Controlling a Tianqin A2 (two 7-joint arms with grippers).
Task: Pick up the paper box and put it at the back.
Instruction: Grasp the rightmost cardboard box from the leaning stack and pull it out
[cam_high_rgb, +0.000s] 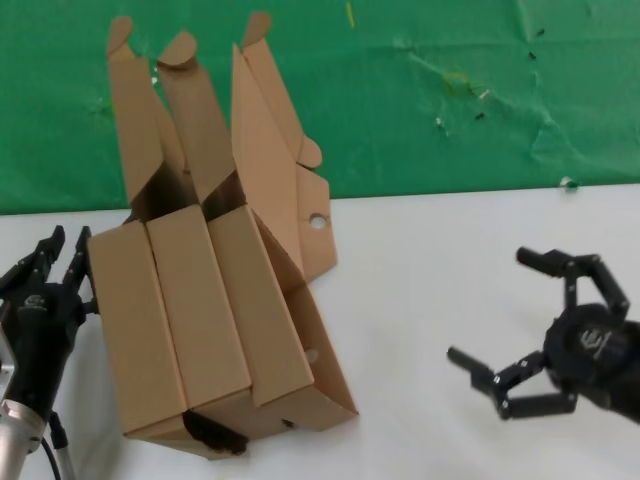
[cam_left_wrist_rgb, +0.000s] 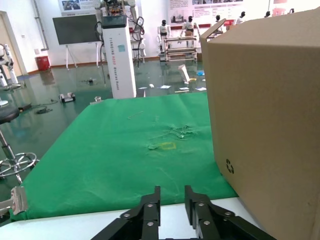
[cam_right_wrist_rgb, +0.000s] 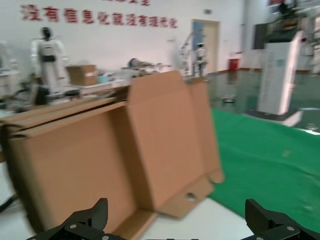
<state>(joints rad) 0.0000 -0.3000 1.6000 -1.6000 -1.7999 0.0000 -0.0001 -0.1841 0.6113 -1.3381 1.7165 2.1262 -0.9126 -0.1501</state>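
Note:
The paper box (cam_high_rgb: 268, 305) lies at the left of the white table (cam_high_rgb: 430, 250), on the right side of a row of three brown boxes. Its tabbed lid (cam_high_rgb: 262, 150) stands open, and a side flap shows a small round hole. It also shows in the right wrist view (cam_right_wrist_rgb: 165, 140). My right gripper (cam_high_rgb: 490, 305) is wide open and empty, well to the right of the box, and shows in its wrist view (cam_right_wrist_rgb: 175, 212). My left gripper (cam_high_rgb: 62, 258) is beside the leftmost box, with the jaws a little apart and empty (cam_left_wrist_rgb: 172, 196). The green cloth (cam_high_rgb: 450, 100) marks the back.
Two same-looking brown boxes (cam_high_rgb: 165, 310) lie paired to the left of the paper box, with a black smudge (cam_high_rgb: 215, 435) at their near end. The leftmost one fills one side of the left wrist view (cam_left_wrist_rgb: 265, 115). Their open lids stick out over the cloth.

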